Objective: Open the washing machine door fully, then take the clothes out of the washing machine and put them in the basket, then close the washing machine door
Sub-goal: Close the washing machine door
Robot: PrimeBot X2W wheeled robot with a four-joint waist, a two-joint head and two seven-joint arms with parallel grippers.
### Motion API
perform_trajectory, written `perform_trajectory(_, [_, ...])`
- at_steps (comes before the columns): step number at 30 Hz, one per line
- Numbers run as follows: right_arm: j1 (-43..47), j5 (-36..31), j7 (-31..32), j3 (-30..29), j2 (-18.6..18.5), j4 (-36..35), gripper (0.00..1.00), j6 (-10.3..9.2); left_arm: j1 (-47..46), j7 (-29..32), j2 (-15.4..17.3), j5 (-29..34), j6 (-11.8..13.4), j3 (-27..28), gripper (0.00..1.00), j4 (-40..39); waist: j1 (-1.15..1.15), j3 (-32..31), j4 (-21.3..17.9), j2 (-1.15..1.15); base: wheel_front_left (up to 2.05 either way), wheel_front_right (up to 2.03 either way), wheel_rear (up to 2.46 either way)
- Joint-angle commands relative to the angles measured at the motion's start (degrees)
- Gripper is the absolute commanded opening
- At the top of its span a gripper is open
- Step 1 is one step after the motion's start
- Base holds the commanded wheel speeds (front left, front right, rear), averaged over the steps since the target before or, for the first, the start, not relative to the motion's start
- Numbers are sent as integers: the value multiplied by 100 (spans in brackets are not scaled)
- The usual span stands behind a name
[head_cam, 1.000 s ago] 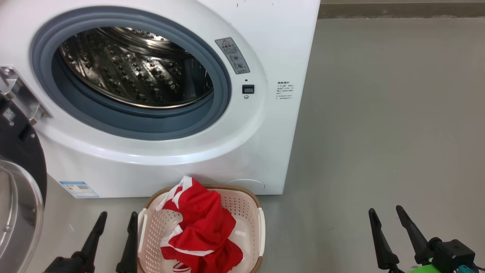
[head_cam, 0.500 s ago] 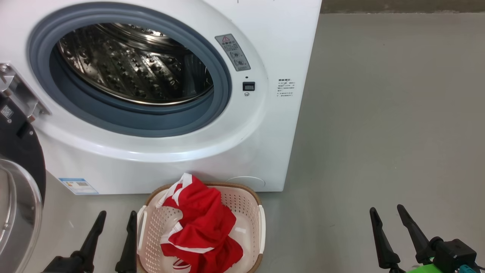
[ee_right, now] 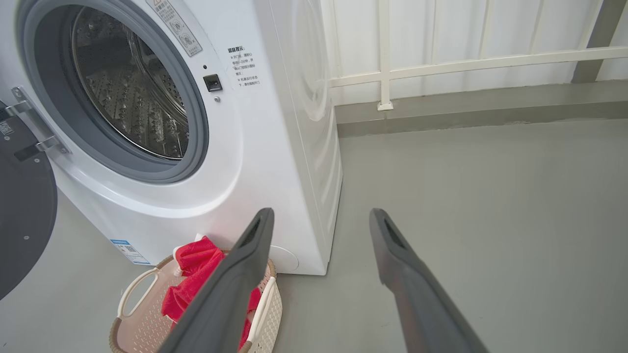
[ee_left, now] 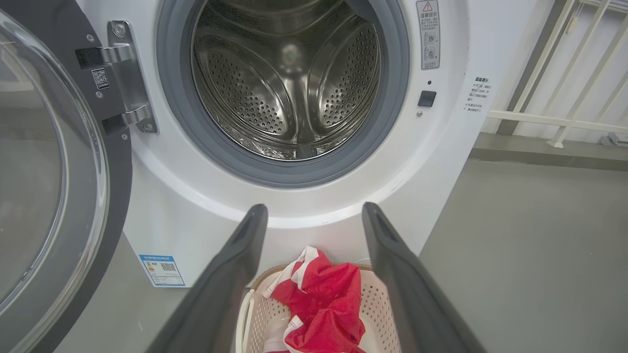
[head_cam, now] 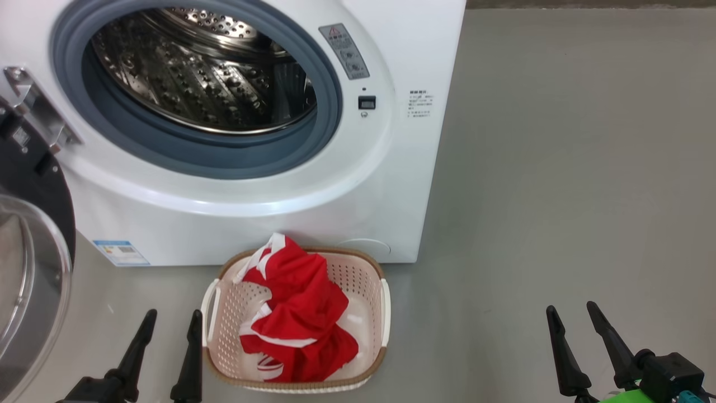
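Observation:
The white washing machine (head_cam: 386, 184) fills the upper left, its steel drum (head_cam: 207, 73) bare inside. Its black-rimmed glass door (head_cam: 28, 280) hangs swung open at the far left, also seen as the door (ee_left: 44, 162) in the left wrist view. Red clothes (head_cam: 299, 313) with white trim lie heaped in the cream basket (head_cam: 363, 291) on the floor before the machine. My left gripper (head_cam: 170, 324) stands open just left of the basket, holding nothing. My right gripper (head_cam: 573, 316) stands open over bare floor far to the right, also holding nothing.
Grey floor (head_cam: 559, 168) stretches wide to the right of the machine. A white railing (ee_right: 441, 63) and a low kerb run along the back wall behind it. A blue label (head_cam: 120, 252) sits at the machine's base.
The head view has shifted, so machine and basket sit higher in the picture and the whole basket now shows. Both grippers hold the same open pose.

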Motion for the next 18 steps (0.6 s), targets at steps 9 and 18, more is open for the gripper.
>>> perform_trajectory(9, [-122, -38, -36, 106, -58, -140, 100, 26, -149, -29, 80, 23, 3, 257, 100, -187, 0, 45, -11, 0, -111, 111, 0])
perform_trajectory(18, [-135, -43, -36, 99, -53, -140, 100, 26, -188, -29, 74, -2, 3, 262, 100, -135, 0, 59, 0, 0, -33, 33, 0])
